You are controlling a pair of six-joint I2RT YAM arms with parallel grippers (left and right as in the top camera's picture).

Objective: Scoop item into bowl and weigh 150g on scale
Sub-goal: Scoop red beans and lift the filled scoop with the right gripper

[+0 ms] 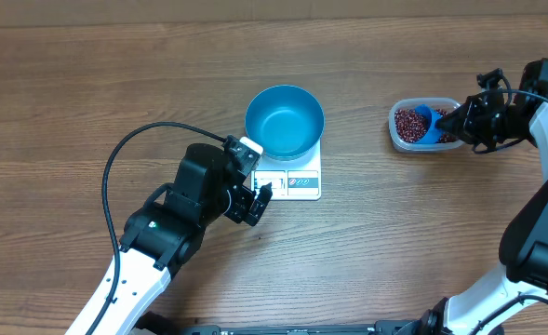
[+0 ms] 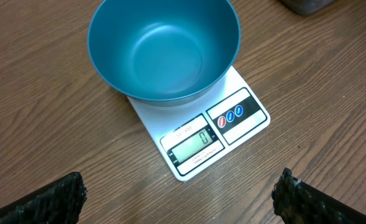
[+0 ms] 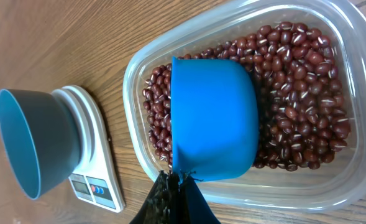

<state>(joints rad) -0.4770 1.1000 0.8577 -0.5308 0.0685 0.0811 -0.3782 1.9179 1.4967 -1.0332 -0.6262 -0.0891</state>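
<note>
Overhead, my left claw (image 1: pixel 258 199) hangs just off the lower left corner of the white kitchen scale (image 1: pixel 301 181), mid-frame. My right claw (image 1: pixel 460 119) is at the far right, reaching into the clear plastic tub (image 1: pixel 396 132). That view takes in both arms and the wooden counter (image 1: pixel 87 84), but the jaws are too small to read there.

The left wrist view settles the first one. My two dark fingers (image 2: pixel 46 202) stand in the bottom corners of the frame, spread wide with nothing between them but counter. Only this view makes the scale's display (image 2: pixel 195 144) legible, and it reads zero. The bright blue bowl (image 2: pixel 164 50) sits on the scale's platform at the top of the frame, its inside smooth and glossy down to the bottom.

The right wrist view gives the close look at the beans (image 3: pixel 294 93). They are small, dark red-brown, each with a pale streak, heaped loosely across the tub's floor. The small blue scoop (image 3: pixel 214 118) lies on the heap, covering its middle. My right claw is pressed together at the bottom edge of the frame, pinching the scoop's rear end. The handle itself is hidden behind my fingers. The bowl and scale show sideways at lower left, well apart from the tub.
</note>
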